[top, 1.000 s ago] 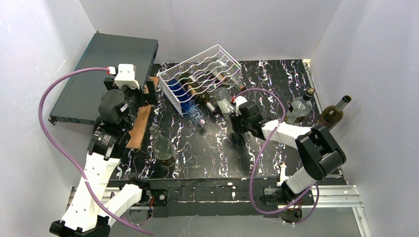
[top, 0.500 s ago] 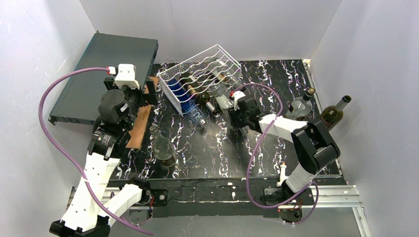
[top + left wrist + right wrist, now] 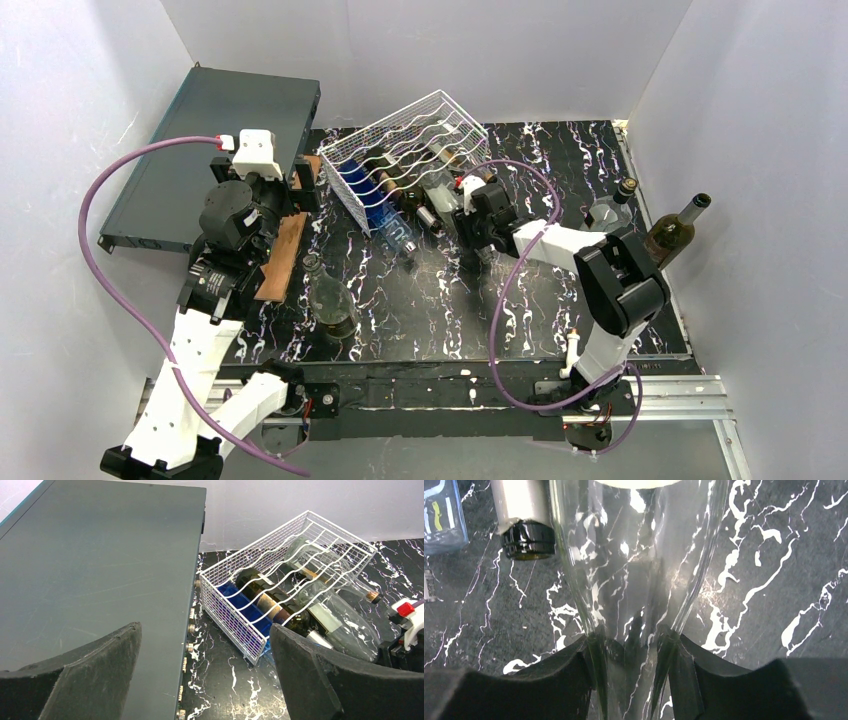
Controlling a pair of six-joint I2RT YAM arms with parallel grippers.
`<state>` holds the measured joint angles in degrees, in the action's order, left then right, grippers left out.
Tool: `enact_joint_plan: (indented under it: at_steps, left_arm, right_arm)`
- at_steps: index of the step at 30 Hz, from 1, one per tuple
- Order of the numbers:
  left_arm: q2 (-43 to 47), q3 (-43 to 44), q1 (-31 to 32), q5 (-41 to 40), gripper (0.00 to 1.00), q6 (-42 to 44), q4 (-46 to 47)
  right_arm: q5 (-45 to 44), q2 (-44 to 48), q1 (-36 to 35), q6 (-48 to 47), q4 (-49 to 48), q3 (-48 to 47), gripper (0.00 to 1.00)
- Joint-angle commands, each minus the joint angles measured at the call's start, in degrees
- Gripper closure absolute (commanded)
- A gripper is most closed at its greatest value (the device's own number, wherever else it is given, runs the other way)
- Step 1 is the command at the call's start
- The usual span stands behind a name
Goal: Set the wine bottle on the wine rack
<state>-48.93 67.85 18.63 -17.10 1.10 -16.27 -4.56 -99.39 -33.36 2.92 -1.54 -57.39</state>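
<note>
swung nearer the wine rack (image 3: 405,150) than a second ago, right gripper (image 3: 633,652) clamped on neck of the wine bottle (image 3: 634,555), its body at the rack's open end; held left gripper (image 3: 205,635) spread by grey box (image 3: 100,555).

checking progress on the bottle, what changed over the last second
The right hand, clamped on the neck of the clear wine bottle, moved away from the arm bases toward the wine rack, bringing the bottle closer to its open side. The left hand, open and empty, the rack, the squat clear bottle and the dark bottle stayed put.
</note>
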Motion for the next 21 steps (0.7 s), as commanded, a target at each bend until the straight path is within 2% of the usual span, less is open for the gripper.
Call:
enact_joint_plan:
  at_steps: [1,21]
  left_arm:
    - [0.2,-0.2,0.4,-0.9,0.01,0.6,1.2]
    - [-1.1,-0.9,0.4,-1.2,0.01,0.6,1.8]
  right_arm:
    - [-0.1,0.4,0.3,-2.6,-15.1,-8.0,0.99]
    - [2.8,-11.4,1.5,-8.7,-16.8,-20.5,0.99]
